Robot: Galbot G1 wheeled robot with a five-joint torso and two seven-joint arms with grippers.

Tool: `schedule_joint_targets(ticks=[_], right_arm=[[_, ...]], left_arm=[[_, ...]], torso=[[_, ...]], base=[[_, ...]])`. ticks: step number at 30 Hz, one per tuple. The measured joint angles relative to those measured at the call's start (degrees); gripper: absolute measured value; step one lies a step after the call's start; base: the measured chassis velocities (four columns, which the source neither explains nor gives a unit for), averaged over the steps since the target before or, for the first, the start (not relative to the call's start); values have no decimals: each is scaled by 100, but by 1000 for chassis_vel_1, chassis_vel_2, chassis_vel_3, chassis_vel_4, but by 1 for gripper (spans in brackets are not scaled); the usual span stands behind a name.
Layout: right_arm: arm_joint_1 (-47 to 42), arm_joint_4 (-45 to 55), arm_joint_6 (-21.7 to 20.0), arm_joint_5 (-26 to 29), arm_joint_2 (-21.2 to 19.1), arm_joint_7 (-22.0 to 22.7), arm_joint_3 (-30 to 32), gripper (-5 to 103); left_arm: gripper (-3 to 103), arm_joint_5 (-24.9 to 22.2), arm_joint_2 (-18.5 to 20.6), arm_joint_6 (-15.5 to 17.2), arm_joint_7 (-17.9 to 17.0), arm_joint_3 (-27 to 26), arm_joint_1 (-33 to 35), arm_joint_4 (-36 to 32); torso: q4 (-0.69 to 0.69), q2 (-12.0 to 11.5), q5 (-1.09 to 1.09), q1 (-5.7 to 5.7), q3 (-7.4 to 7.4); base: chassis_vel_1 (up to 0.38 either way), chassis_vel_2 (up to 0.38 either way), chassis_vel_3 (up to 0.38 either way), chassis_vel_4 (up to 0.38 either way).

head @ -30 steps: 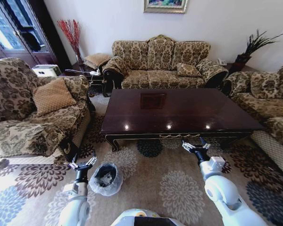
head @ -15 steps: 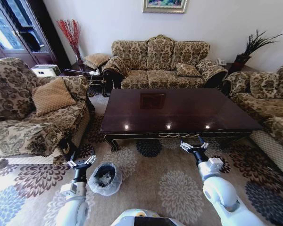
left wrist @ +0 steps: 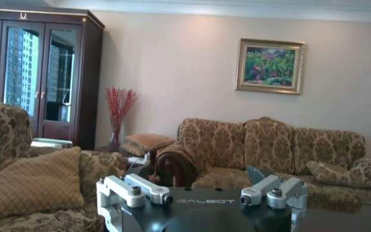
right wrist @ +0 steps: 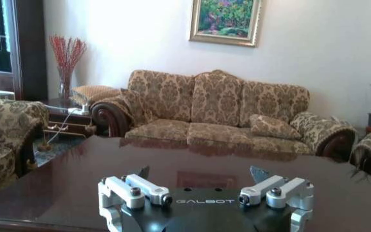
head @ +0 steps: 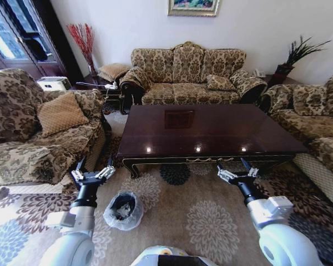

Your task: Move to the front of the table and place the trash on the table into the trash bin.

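Observation:
The dark glossy table [head: 211,130] stands just ahead of me, its top bare apart from light reflections. On the carpet at my lower left sits the trash bin [head: 137,210] with its white bag liner, and pale crumpled trash [head: 122,209] lies inside it. My left gripper [head: 92,174] hovers open above the carpet, just left of the bin and near the armchair. Before the table's front edge, right of its middle, my right gripper [head: 237,173] is open and holds nothing. In the right wrist view the open gripper [right wrist: 205,186] faces across the table top [right wrist: 172,162].
A patterned armchair [head: 28,133] with a tan cushion crowds the left side. A long sofa [head: 191,75] stands behind the table and another sofa [head: 316,122] on the right. Floral carpet [head: 205,216] lies between me and the table.
Both arms have swung outward and forward: the left gripper has moved left and up, away from the bin, and the right gripper has moved right. The view has barely shifted.

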Motion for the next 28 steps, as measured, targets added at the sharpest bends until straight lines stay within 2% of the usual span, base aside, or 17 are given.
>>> schedule_joint_targets(ticks=[28], right_arm=[[24,-36,6,6,-8,11,-22,100]], left_arm=[[100,9,-4,-27,-6,0,-13,72]], torso=[[0,0,1,-1,0]], base=[[0,0,0,0]])
